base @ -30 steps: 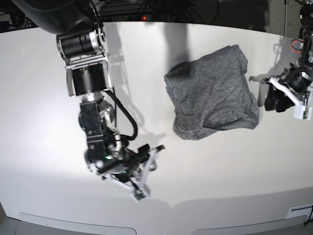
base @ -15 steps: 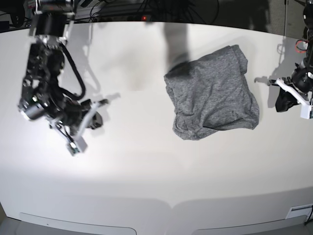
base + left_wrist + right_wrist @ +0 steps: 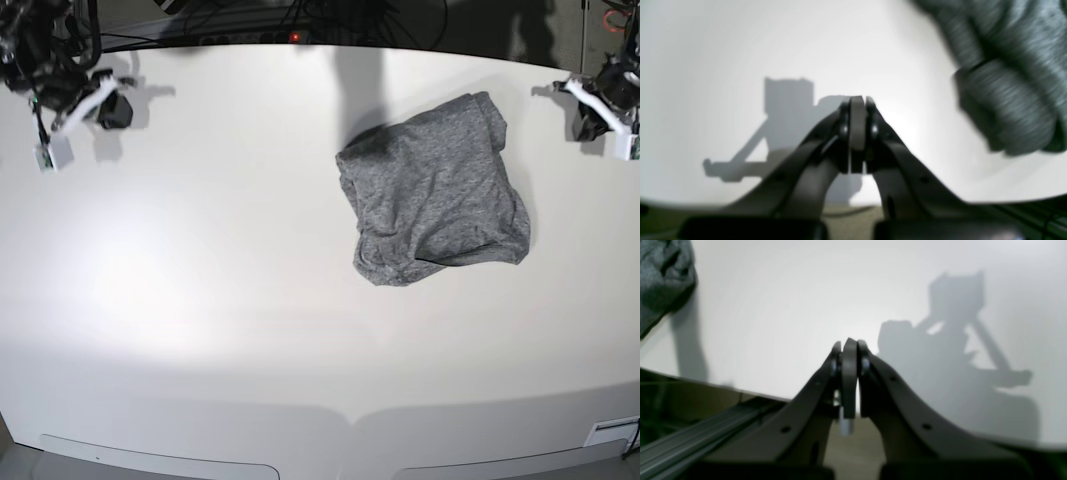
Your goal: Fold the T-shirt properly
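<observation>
Base view: the T-shirt lies alone as a compact, roughly square bundle on the white worktop, right of centre and toward the far side. Its edges are rounded and slightly uneven, with a loose fold showing along the near edge. Judged from this shape, the folding appears complete or nearly so, though the bundle is not crisp.

The right gripper sits at the far left corner of the worktop and the left gripper at the far right corner. Both are well apart from the cloth and touch nothing. This placement is consistent with arms parked clear of the garment, leaving the bundle undisturbed and fully open to the overhead camera.

Left wrist view: the jaws of the left gripper are pressed together with nothing between them. The grey knit of the shirt appears blurred at the upper right, apart from the jaws. The gripper's shadow falls on bare worktop.

Right wrist view: the jaws of the right gripper are likewise together and empty. A corner of the shirt shows at the far upper left, well apart.

No brand, label or legible writing is visible on the shirt, the grippers or the worktop.
</observation>
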Available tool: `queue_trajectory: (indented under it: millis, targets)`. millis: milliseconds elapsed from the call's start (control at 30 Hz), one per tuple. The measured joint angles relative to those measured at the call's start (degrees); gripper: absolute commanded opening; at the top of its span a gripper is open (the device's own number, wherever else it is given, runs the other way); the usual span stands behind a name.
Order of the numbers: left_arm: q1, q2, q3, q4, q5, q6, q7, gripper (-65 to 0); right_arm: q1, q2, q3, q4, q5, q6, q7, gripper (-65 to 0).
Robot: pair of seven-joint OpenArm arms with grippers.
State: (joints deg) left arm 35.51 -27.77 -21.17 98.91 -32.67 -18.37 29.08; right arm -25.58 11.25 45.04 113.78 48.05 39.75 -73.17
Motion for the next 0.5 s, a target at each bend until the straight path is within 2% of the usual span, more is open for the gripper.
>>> queue_trajectory:
  millis: [167,367,500]
  targets:
    - [6.5,0.9,-6.6,0.0,-0.4,-0.1,-0.3,-65.0,-6.2,-5.0,7.5,0.0,2.0,0.0,0.2,-65.0]
    - [12.3,4.1,-9.6,0.1,0.1,-4.4,0.5,-65.0,-11.5,-10.5,10.4,0.0,1.5,0.0,0.0,-65.0]
    - [15.0,7.1,-9.6,0.1,3.3,-7.2,0.7,-65.0,-12.7,-12.9,10.4,0.0,-4.5,0.0,0.2,-65.0]
